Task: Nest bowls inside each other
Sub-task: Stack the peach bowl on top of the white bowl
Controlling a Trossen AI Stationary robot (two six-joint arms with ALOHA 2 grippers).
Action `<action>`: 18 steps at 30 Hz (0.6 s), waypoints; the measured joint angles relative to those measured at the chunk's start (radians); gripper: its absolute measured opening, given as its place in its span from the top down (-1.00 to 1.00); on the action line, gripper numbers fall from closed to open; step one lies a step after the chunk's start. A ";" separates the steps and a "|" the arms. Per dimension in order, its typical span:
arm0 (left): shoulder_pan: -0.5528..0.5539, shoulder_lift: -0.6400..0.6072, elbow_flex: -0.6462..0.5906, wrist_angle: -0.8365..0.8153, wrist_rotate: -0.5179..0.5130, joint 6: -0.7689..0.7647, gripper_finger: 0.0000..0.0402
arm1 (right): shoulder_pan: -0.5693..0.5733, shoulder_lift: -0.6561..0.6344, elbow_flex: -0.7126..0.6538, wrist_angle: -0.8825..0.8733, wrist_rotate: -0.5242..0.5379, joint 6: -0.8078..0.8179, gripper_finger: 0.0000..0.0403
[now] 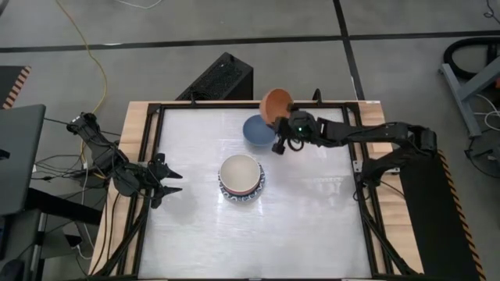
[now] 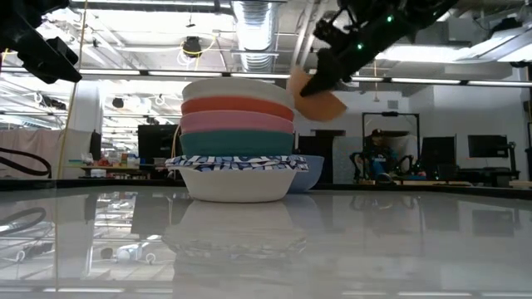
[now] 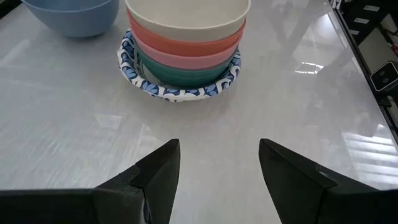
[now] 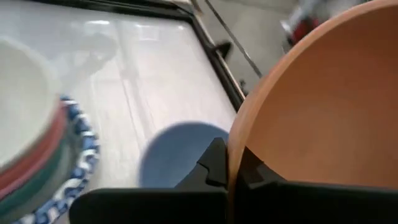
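From above, a stack of nested bowls (image 1: 241,179) stands near the middle of the white bench (image 1: 312,226), a cream bowl (image 1: 239,172) on top and a blue-patterned rim at the base. Beyond the stack, toward the bench's far edge, a blue bowl (image 1: 258,130) sits on the surface. The right gripper (image 1: 283,134) hangs just above the blue bowl, its fingers pinching the rim of an orange bowl (image 1: 275,105), which is tilted on edge in the air. The left gripper (image 1: 173,182) waits beside the stack at the bench's left edge, its fingers spread and holding nothing.

At bench height, the stack reads from the bottom: a white bowl with blue patterned rim (image 2: 237,178), a green bowl (image 2: 236,144), a pink bowl (image 2: 237,123), a red bowl (image 2: 237,105), and the cream one on top. The blue bowl peeks out behind the stack, on its right. The orange bowl hangs higher than the stack's top, clamped by the right gripper.

In the left wrist view, two dark fingers (image 3: 158,171) stand apart with bare bench between them; the stack lies ahead and the blue bowl just beyond it.

In the right wrist view, the orange bowl's rim is pinched between the fingers (image 4: 214,163); the blue bowl lies below, the stack beside it.
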 joint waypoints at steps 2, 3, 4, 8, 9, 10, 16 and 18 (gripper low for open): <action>0.000 0.000 0.000 0.000 0.000 0.000 -0.04 | 0.038 0.000 0.001 0.024 0.000 -0.059 0.95; 0.000 0.000 0.000 0.000 0.000 0.000 -0.04 | 0.059 0.000 0.001 0.037 0.000 -0.081 0.95; 0.000 0.000 0.000 0.000 0.000 0.000 -0.04 | 0.082 0.000 0.001 0.051 0.000 -0.099 0.95; 0.000 0.000 0.000 0.000 0.000 0.000 -0.04 | 0.192 0.000 0.001 0.091 0.013 -0.158 0.97; 0.000 0.000 0.000 0.000 0.000 0.000 -0.04 | 0.225 0.000 0.001 0.100 0.037 -0.169 0.97; 0.000 0.000 0.000 0.000 0.000 0.000 -0.04 | 0.258 0.001 0.001 0.113 0.071 -0.182 0.97; 0.000 0.000 0.000 0.000 0.000 0.000 -0.04 | 0.435 0.017 0.001 0.214 0.284 -0.253 0.97; 0.000 0.000 0.000 0.000 0.000 0.000 -0.04 | 0.482 0.041 0.002 0.259 0.341 -0.286 0.97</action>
